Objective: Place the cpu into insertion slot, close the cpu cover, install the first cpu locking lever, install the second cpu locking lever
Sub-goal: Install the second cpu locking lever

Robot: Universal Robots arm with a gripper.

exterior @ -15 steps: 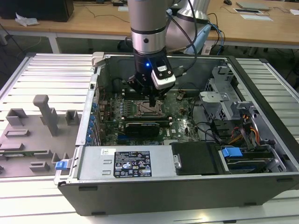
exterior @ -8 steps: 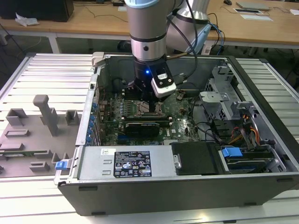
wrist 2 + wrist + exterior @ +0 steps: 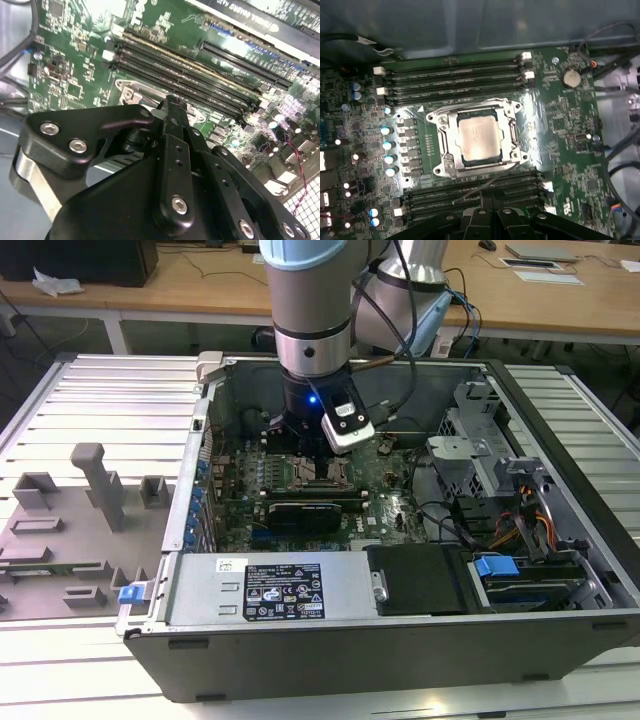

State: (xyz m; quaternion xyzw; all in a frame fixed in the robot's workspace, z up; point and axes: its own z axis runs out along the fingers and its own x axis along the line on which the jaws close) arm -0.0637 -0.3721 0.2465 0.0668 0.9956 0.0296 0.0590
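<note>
Bright overhead light, socket glare, soft focus

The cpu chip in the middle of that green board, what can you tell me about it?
The cpu is a small flat square with a silvery-beige metal top. In the first wrist view it lies level in the insertion slot, with the silver cpu cover closed down around its edges, so its top shows through the window. Long black memory slots run on two sides. The gripper holds nothing.
</note>
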